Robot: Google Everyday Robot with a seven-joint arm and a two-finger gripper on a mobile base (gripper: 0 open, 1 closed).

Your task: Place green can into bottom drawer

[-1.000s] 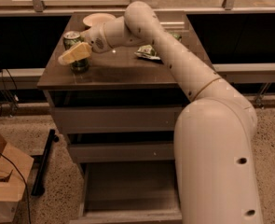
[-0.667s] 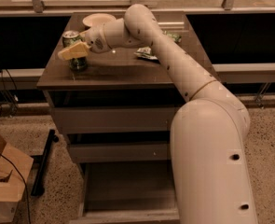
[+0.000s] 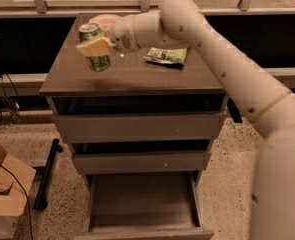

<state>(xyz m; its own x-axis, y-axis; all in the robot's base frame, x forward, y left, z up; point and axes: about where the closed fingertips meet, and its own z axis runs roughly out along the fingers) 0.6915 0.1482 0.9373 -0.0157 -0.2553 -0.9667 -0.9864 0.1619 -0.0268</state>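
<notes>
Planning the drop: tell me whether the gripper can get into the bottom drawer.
Probably yes. The gripper holds the green can over the cabinet top; the bottom drawer stands pulled out past both upper drawers, its tray open from above.

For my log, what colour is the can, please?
The can is green with pale markings, silver top, camera view; the gripper holds it over the cabinet.

Green snack bag (image 3: 167,55), cardboard box (image 3: 6,191)

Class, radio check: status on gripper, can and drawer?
Gripper shut on small green drink can, over cabinet top. Grey-brown bottom drawer open below. Path looks clear.
</notes>
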